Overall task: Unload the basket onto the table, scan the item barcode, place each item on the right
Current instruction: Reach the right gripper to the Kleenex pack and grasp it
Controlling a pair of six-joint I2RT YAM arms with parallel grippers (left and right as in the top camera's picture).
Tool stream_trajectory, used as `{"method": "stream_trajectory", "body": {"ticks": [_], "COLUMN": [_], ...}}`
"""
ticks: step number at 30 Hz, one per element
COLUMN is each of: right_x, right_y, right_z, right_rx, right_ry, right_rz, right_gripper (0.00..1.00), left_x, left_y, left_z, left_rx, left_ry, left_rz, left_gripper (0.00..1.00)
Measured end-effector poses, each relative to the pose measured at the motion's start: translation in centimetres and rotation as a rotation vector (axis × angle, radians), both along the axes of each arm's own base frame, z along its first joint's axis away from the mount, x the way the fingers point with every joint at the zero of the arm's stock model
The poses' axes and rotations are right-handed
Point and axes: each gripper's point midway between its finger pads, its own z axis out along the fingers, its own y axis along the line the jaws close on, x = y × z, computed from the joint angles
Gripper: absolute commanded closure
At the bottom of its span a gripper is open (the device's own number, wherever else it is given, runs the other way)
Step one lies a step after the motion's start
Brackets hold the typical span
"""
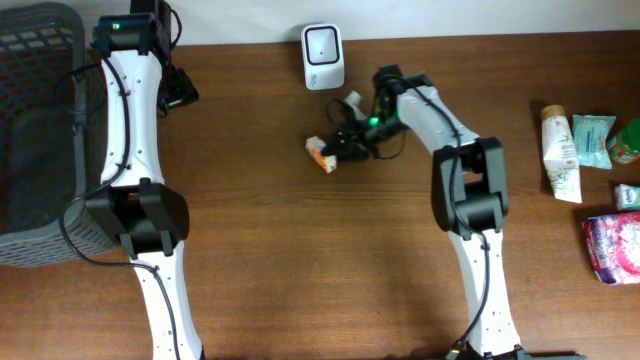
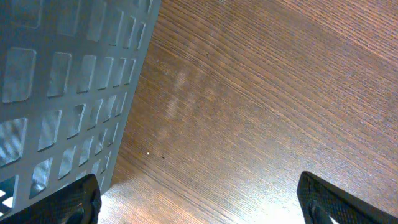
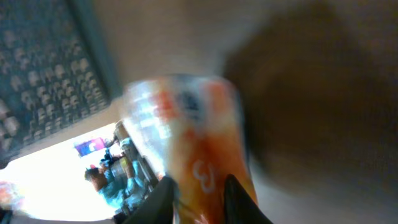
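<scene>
The packet (image 1: 321, 154) is orange and white, the basket (image 1: 35, 150) grey lattice, the table (image 1: 300, 260) brown wood-grain.

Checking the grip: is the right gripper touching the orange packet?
Touching. Right wrist view: the right gripper has its jaws pressed against the orange packet.

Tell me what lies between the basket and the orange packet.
Overhead view: the left arm crosses between basket and packet; the rest is bare table.

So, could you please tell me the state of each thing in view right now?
orange packet: gripped by the right gripper, short of the scanner.
right gripper: jaws closed on the orange packet.
left gripper: jaws open, empty, beside the basket.
scanner: upright, untouched.
tube: lying flat at the right, untouched.
</scene>
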Motion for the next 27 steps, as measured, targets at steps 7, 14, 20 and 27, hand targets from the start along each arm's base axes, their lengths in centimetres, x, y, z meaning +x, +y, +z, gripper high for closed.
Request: {"method": "stream_trajectory", "body": {"ticks": [7, 14, 20, 27], "right_x": [2.6, 2.7, 1.8, 2.4], "right_y": [-9.5, -3.8, -2.1, -2.0], "right_z": [1.1, 3.0, 1.1, -1.2], "right_rx": [-0.32, -0.393, -0.481, -0.481], "right_ry": [-0.011, -0.229, -0.223, -0.232], "right_rz": [-0.116, 0.048, 0.089, 0.085], "right_gripper": [0.39, 0.3, 0.46, 0.67], "left_x": [0.0, 0.0, 0.0, 0.0], "left_y": [0.0, 0.0, 0.0, 0.0], "left_z": [0.0, 0.0, 0.0, 0.0], "left_rx": [0.0, 0.0, 0.0, 0.0], "left_ry": [0.001, 0.0, 0.0, 0.0], "left_rz": [0.0, 0.0, 0.0, 0.0], "left_gripper": [0.01, 0.01, 0.01, 0.01]}}
